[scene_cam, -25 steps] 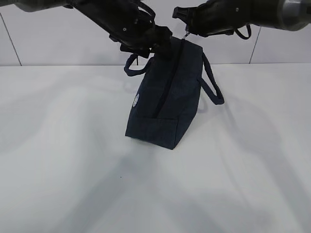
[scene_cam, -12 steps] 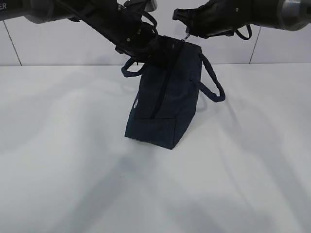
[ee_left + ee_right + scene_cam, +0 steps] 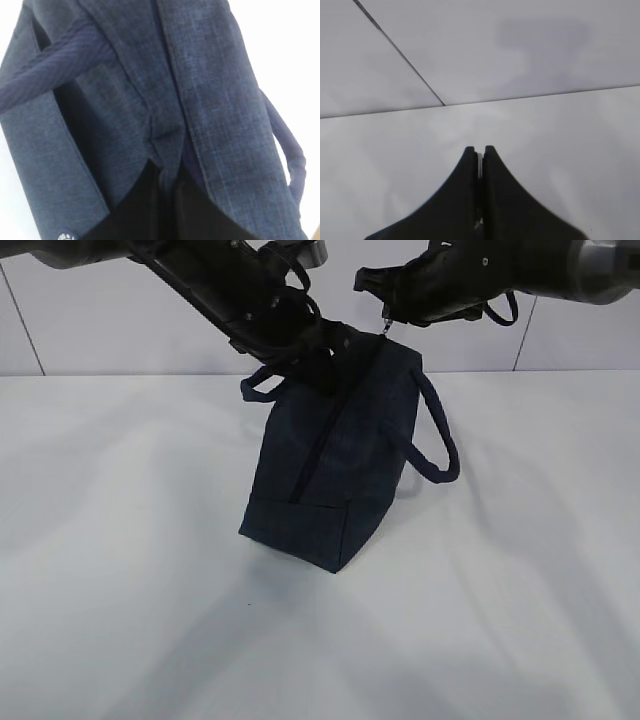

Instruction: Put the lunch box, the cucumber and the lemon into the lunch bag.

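The dark navy lunch bag [image 3: 330, 460] hangs tilted over the white table, its lower end touching the surface. My left gripper [image 3: 318, 352] is shut on a fold of the bag's fabric at its top edge; the left wrist view shows the fabric [image 3: 165, 140] pinched between the black fingers. My right gripper [image 3: 385, 308] is shut on the metal ring pull [image 3: 387, 323] of the zipper at the bag's upper end; a thin metal sliver [image 3: 479, 165] shows between its closed fingers. The lunch box, cucumber and lemon are out of view.
The white table [image 3: 130, 570] spreads all around the bag. A white wall with a dark seam [image 3: 25, 325] stands behind. The bag's right handle [image 3: 440, 435] hangs loose to the side.
The bag's lower end has swung toward the left and front, and the bag has tilted more. The left gripper has closed on the fabric. The right gripper stayed at the ring pull.
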Controlling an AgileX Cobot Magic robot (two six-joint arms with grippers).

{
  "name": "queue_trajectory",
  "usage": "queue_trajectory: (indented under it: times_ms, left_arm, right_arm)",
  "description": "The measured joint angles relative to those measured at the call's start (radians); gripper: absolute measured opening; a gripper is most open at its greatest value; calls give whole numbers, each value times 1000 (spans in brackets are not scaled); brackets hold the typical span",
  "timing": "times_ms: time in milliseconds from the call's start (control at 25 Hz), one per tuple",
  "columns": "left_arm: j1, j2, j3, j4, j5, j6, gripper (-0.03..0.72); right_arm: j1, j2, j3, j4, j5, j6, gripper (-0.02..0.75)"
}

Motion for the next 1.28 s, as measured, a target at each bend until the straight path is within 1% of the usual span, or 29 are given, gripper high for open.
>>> queue_trajectory:
  times_ms: [160,360,480,840,1040,1160,1240,1280]
  left_arm:
    - [0,-13,0,9,49,0,-6]
    - [0,-22,0,54,92,0,-6]
    - [0,-23,0,75,111,0,-7]
    - [0,-28,0,113,136,0,-8]
    - [0,-28,0,121,148,0,-8]
    - [0,-28,0,129,158,-29,-6]
    - [0,-28,-2,132,172,-49,9]
    - [3,-28,-8,131,182,-56,33]
  right_arm:
    - [2,4,0,-20,30,-2,7]
    - [4,33,-2,-20,56,4,7]
    - [4,56,-2,8,57,33,7]
    - [0,107,-4,152,56,46,7]
    - [0,111,-5,173,56,46,7]
    - [0,111,-5,181,56,46,7]
    - [0,99,-5,181,58,34,7]
    - [0,93,-5,181,60,30,7]
